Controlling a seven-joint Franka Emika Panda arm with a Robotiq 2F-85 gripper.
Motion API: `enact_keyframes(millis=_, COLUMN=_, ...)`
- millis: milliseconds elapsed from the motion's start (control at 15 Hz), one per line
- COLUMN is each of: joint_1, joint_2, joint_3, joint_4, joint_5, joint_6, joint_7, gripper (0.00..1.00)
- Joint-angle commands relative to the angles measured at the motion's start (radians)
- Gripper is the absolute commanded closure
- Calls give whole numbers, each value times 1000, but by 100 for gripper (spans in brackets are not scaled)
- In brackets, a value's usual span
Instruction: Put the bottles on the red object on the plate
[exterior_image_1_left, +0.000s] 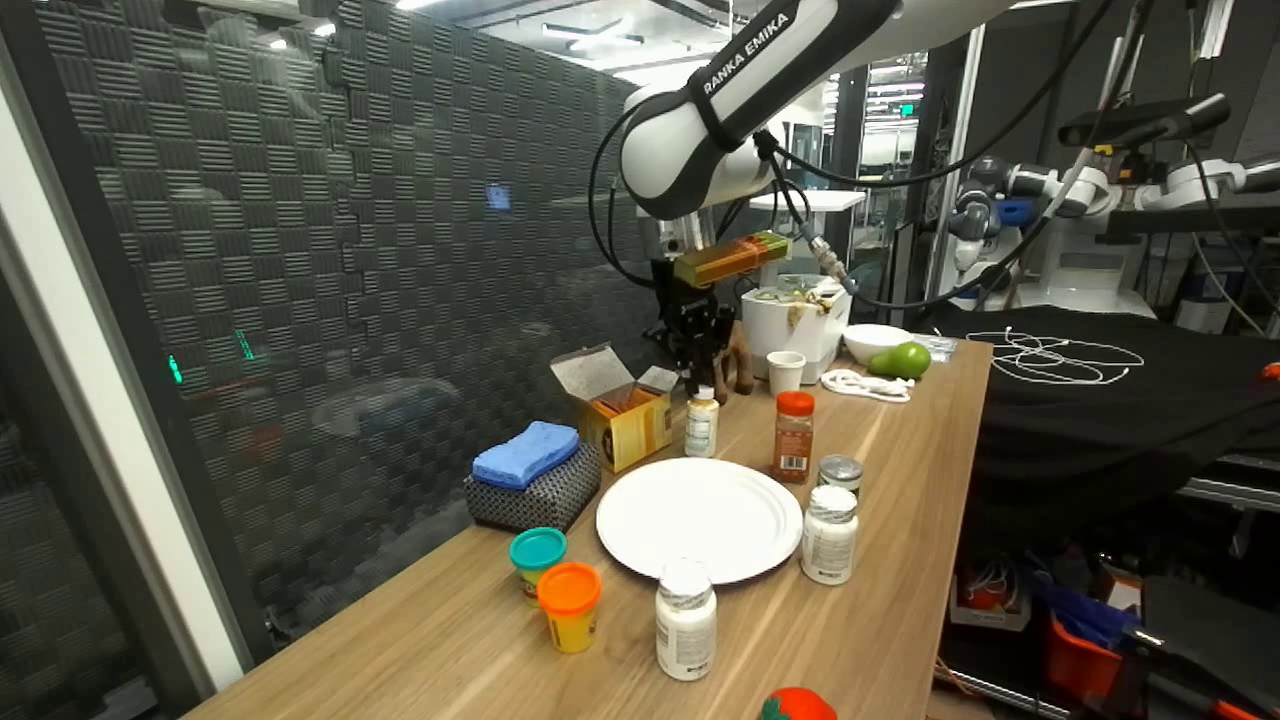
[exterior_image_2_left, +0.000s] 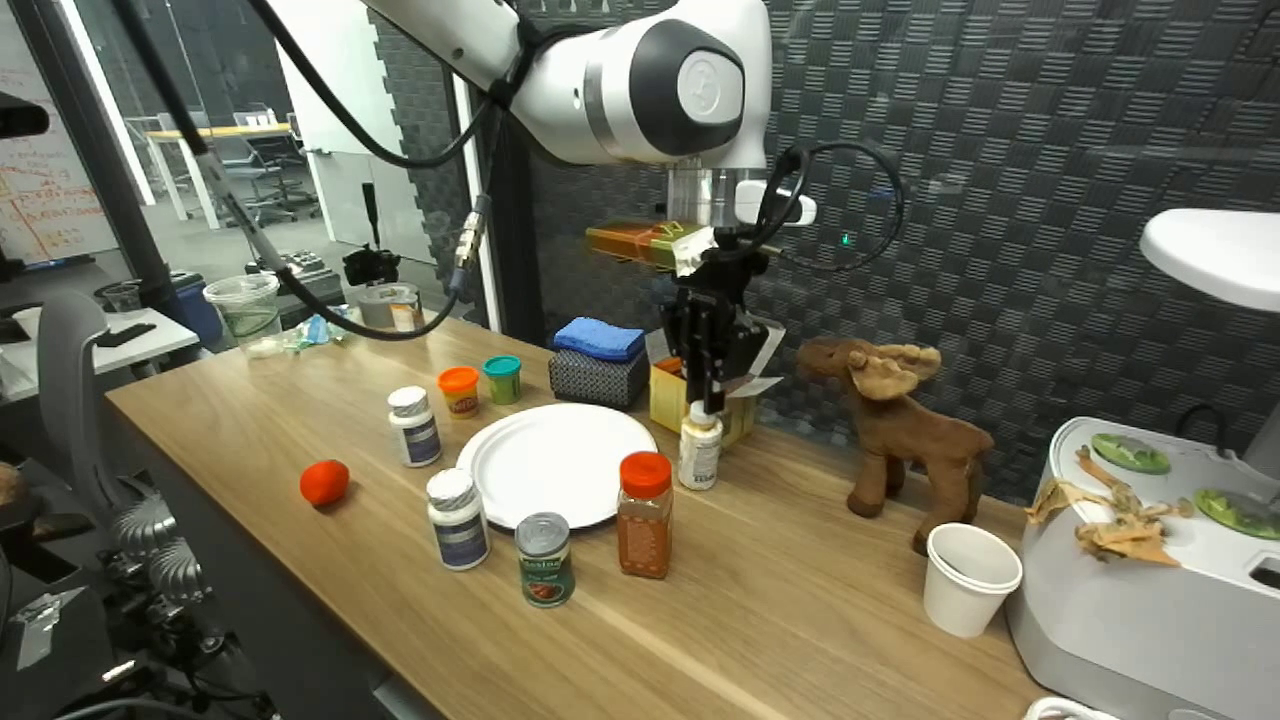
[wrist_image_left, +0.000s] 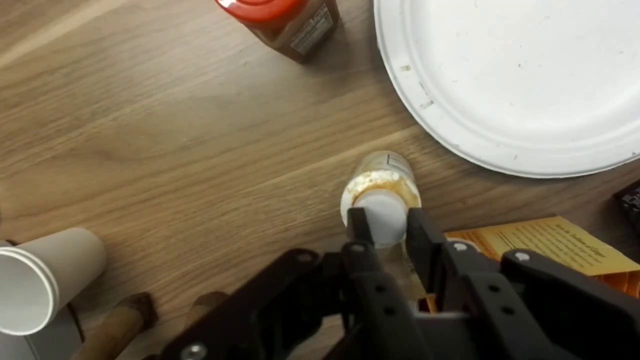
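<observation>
My gripper (wrist_image_left: 386, 220) is shut on the white cap of a small pale bottle (wrist_image_left: 382, 172), one finger on each side. In both exterior views this bottle (exterior_image_1_left: 702, 430) (exterior_image_2_left: 698, 462) stands upright on the table, the gripper (exterior_image_2_left: 706, 402) coming down from above. Just beside it is the round white plate (exterior_image_1_left: 700, 515) (exterior_image_2_left: 555, 462) (wrist_image_left: 530, 75), its surface bare. Two white bottles (exterior_image_1_left: 687, 632) (exterior_image_2_left: 460, 530) and a red-capped spice jar (exterior_image_1_left: 793, 440) (exterior_image_2_left: 645, 530) (wrist_image_left: 307, 32) stand around the plate. A red tomato-like object (exterior_image_2_left: 325, 482) lies near the table edge.
An open yellow box (exterior_image_1_left: 628, 425) stands close to the gripper, near the wall. Beside the plate are a blue cloth (exterior_image_2_left: 600, 338) on a dark block, orange-lidded (exterior_image_1_left: 572, 610) and teal-lidded tubs (exterior_image_1_left: 538, 550), and a can (exterior_image_2_left: 545, 565). A plush moose (exterior_image_2_left: 915, 435) and paper cups (exterior_image_2_left: 965, 585) stand further along.
</observation>
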Motion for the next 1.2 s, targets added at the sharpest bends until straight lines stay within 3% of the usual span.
enact_keyframes(millis=0, joint_1=7, joint_2=-7, joint_3=-7, joint_4=-2, joint_5=21, joint_6=-25, joint_7=-6, gripper=99)
enact_keyframes(millis=267, joint_1=11, joint_2=-19, joint_3=-6, joint_4=4, joint_5=18, joint_6=-35, joint_7=-9, gripper=98)
enact_keyframes(millis=333, joint_1=12, joint_2=-20, joint_3=-4, joint_4=5, joint_5=17, joint_6=-37, joint_7=-13, gripper=76)
enact_keyframes(millis=467, joint_1=17, joint_2=-22, joint_3=-4, joint_4=3, joint_5=12, joint_6=-37, joint_7=-17, gripper=70)
enact_keyframes(millis=1067, joint_1=12, joint_2=6, joint_3=-6, joint_4=22, joint_5=16, joint_6=-42, joint_7=-24, gripper=1)
enact_keyframes(millis=1133, joint_1=10, joint_2=12, joint_3=-5, joint_4=25, joint_5=20, joint_6=-44, joint_7=-26, gripper=0)
